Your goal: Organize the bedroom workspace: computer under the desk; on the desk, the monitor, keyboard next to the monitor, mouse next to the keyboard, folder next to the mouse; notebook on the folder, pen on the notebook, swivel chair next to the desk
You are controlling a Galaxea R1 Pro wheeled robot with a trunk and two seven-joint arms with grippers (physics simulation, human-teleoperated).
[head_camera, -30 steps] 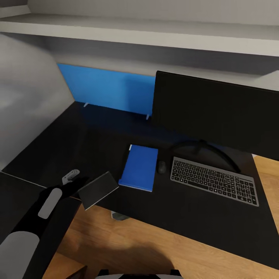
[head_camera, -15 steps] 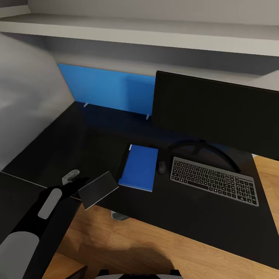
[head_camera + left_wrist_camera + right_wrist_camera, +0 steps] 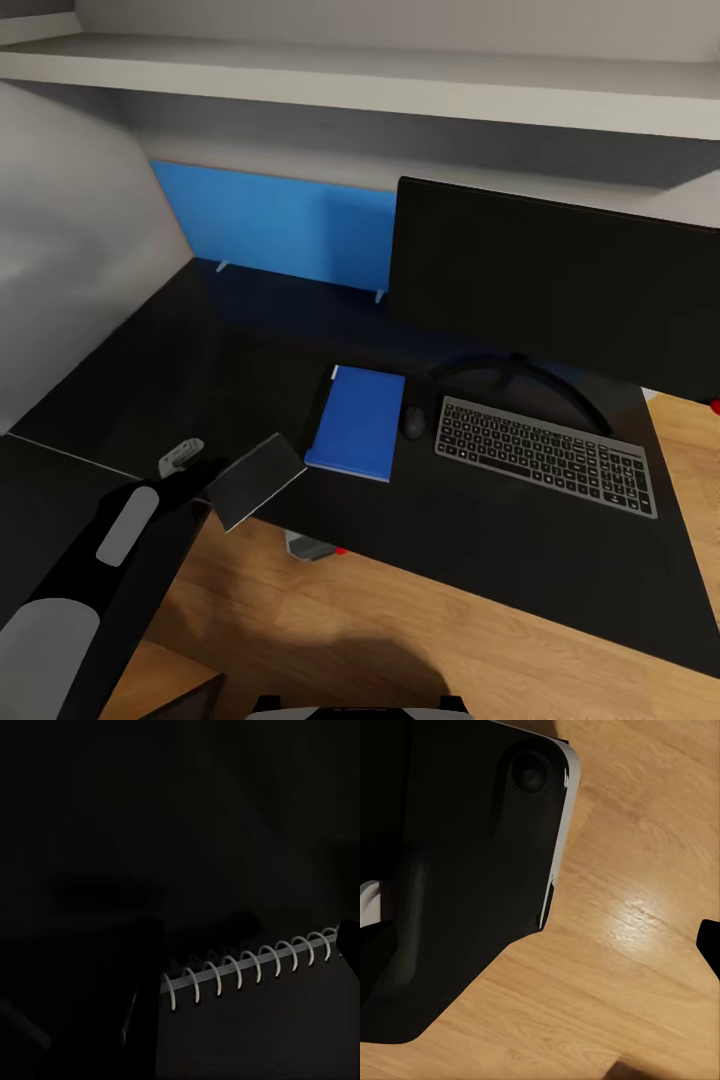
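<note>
My left gripper point(image 3: 203, 476) is shut on the notebook point(image 3: 255, 481), a thin dark-covered pad held tilted over the desk's front edge, just left of the folder. Its white spiral binding point(image 3: 251, 967) shows in the left wrist view. The blue folder point(image 3: 358, 421) lies flat on the black desk point(image 3: 200, 350). The dark mouse point(image 3: 413, 422) sits between the folder and the silver keyboard point(image 3: 545, 455). Behind them stands the black monitor point(image 3: 550, 285). A corner of the computer point(image 3: 308, 547) with a red dot peeks out under the desk. The pen and swivel chair are out of view.
A bright blue back panel point(image 3: 280, 225) lines the desk's rear, with a white wall shelf point(image 3: 360, 85) above. Wood floor point(image 3: 400, 620) lies in front of the desk. The right wrist view holds a dark part of the robot's body point(image 3: 465, 870) over wood floor point(image 3: 630, 930).
The whole picture has shifted slightly, so the camera has moved; the computer's red dot has come into sight under the desk. My left gripper still holds the notebook the same way.
</note>
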